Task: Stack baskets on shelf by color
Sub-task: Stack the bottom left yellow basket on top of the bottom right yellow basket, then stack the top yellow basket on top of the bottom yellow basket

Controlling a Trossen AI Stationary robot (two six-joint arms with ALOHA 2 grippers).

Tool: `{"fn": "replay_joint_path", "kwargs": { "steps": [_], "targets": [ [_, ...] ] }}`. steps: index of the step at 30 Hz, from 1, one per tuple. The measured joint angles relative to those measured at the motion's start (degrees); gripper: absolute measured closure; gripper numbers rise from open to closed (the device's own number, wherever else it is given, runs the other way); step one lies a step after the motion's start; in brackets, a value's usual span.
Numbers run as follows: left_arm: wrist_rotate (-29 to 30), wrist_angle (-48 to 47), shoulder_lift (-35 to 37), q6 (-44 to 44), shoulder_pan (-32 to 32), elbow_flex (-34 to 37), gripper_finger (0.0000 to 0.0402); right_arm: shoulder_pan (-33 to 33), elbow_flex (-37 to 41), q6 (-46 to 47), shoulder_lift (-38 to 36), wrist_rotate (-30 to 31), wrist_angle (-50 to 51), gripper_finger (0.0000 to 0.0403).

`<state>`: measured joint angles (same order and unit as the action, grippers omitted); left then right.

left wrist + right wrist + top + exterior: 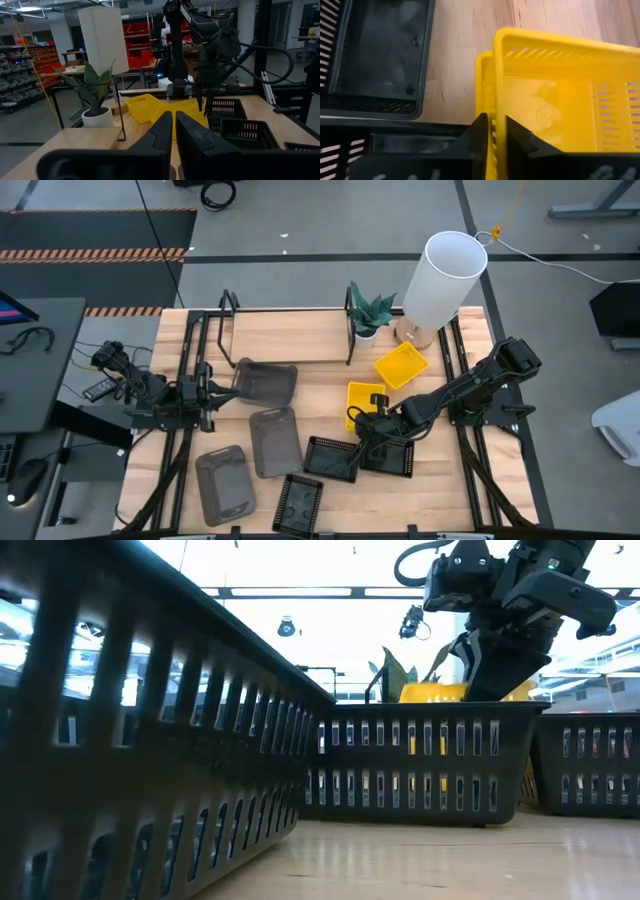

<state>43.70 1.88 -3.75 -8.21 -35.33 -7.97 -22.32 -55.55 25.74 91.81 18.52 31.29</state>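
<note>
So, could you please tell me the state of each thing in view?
Right gripper: shut on a yellow basket's wall.
Left gripper: shut, empty, at the table's left edge.
Shelf: no baskets on it.
Black baskets: on the table, unstacked.
Grey baskets: loose on the table.

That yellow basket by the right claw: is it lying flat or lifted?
Tilted: the right gripper pinches the yellow basket wall, above another yellow one.

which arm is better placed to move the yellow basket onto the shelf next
The right. Its pincer is already closed on the rim of the yellow basket mid-table, just below the shelf. The left pincer sits shut at the table's left side, among the grey baskets.
</note>
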Motion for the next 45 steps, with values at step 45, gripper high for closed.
{"fn": "replay_joint_path", "kwargs": {
  "steps": [45],
  "targets": [
    [-0.02,-0.01,0.0,0.02,0.0,0.0,0.0376,24.5,-4.01,5.4,-7.28,-0.45,27.24,0.0286]
  ]
}}
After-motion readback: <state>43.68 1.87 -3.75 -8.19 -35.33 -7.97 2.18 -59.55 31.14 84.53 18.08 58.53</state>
